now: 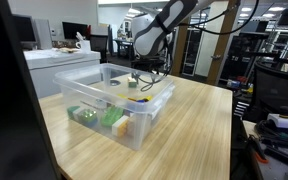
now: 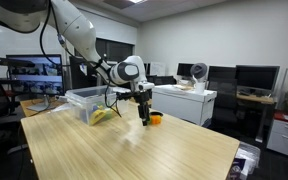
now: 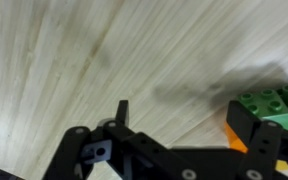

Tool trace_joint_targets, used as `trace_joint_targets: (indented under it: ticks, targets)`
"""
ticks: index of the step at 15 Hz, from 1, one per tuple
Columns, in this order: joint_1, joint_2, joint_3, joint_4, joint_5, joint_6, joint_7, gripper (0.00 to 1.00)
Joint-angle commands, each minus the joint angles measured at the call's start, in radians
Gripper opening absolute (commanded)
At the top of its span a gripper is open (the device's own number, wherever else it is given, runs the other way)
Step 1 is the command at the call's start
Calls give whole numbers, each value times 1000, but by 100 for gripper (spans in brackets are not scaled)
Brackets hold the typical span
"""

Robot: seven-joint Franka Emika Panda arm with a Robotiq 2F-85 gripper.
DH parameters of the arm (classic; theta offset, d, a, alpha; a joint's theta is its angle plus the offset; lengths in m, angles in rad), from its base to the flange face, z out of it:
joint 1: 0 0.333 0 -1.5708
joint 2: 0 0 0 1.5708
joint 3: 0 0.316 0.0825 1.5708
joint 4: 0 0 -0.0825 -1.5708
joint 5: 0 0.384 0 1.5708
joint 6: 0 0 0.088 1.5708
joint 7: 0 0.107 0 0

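Down near the wooden table (image 2: pixel 134 150) just past the clear bin (image 2: pixel 85 101), hanging with the gripper (image 3: pixel 184 112) spread wide and empty, tips right beside the green brick (image 3: pixel 271 100) stacked on an orange block (image 3: pixel 236 141), low probably to match its height.

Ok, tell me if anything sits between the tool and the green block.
Nothing visible does. The open tool hangs over the wooden table, and the green block lies right beside one finger, next to an orange piece.

White, rounded arm (image 2: pixel 84 45) with dark joint bands (black cables (image 2: pixel 50 30) looped alongside) carries a black gripper (image 2: pixel 143 114).
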Motion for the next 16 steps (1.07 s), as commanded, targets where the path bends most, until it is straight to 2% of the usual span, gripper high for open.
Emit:
trace_joint_targets:
  ticks: [1, 7, 16]
  targets:
    - [-22, 8, 22, 46, 5, 33, 44, 100]
    - [-25, 33, 54, 108, 21, 58, 66, 100]
    - [-21, 218, 31, 289, 13, 91, 211, 100]
